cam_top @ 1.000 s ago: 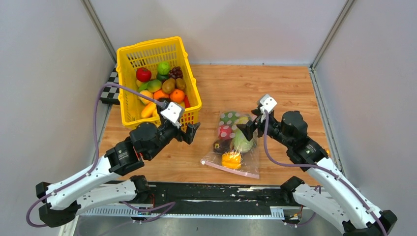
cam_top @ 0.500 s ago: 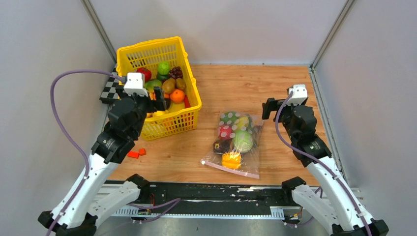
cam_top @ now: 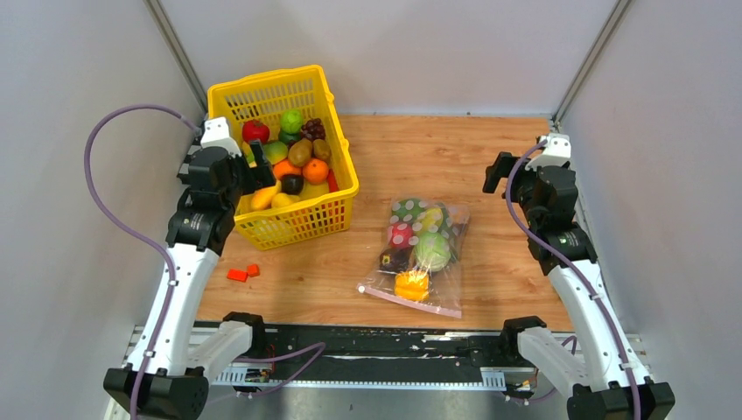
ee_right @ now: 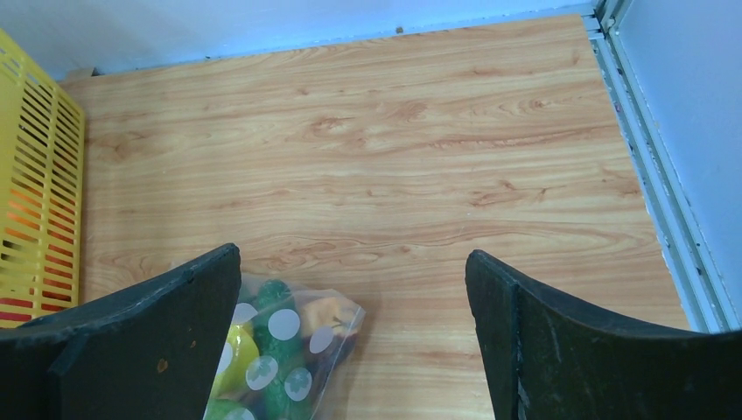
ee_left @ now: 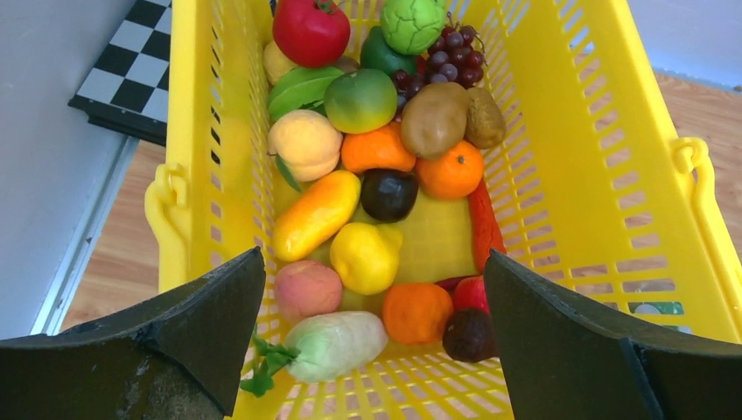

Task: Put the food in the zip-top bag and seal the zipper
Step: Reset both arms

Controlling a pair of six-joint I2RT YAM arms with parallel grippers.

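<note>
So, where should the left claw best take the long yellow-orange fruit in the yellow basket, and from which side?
Grip the long yellow-orange plastic fruit across its narrow middle, coming from above. It lies slanted on the pile in the yellow lattice basket, other fruits against its sides, so a sideways approach looks blocked. The open left claw probably must turn to straddle its width.

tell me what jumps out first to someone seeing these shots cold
The bright yellow basket at the far left of the table, heaped with glossy toy fruit and vegetables, grabs the eye first, with the open left gripper hovering over it. Next comes the clear dotted zip-top bag lying mid-table with food inside, its pink zipper toward the near edge; the right gripper hangs open farther back on the right.
</note>
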